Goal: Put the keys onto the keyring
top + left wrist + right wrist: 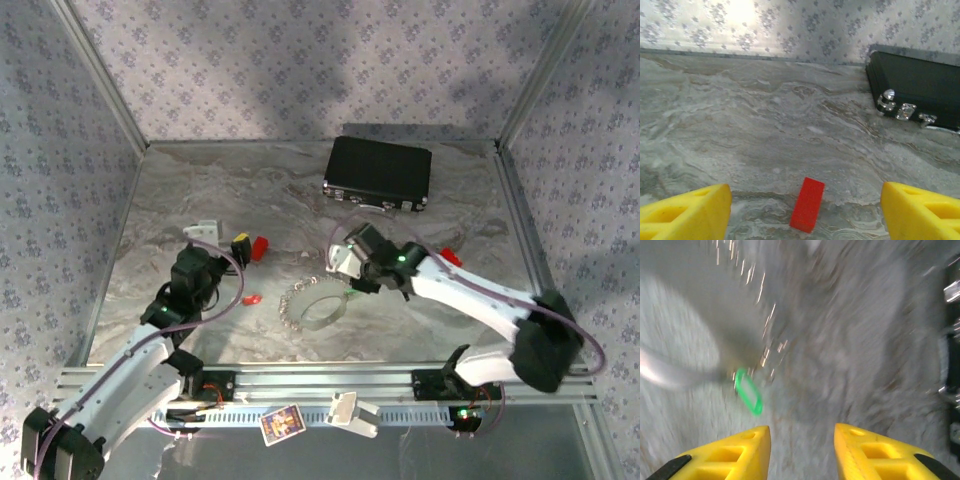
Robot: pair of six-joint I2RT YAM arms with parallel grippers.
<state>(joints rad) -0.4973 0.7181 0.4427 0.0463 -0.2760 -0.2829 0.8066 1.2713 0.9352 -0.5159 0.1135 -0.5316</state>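
Note:
The keyring (316, 306), a pale oval loop rimmed with a beaded chain, lies at the middle front of the table. In the blurred right wrist view the green key (748, 391) lies at the end of the keyring's grey loop (670, 372). My right gripper (802, 440) hangs open just behind the green key with nothing between its fingers; from above it (340, 268) sits at the ring's far right side. A small red key (252, 299) lies left of the ring. My left gripper (805, 212) is open, a plain red block (808, 204) lying on the table ahead of its fingers.
A black rectangular case (378, 172) with silver latches (906, 110) lies at the back right. The red block (260, 247) lies just beyond my left gripper (225, 240). A small red piece (450, 256) lies beside my right forearm. Patterned walls close in the table.

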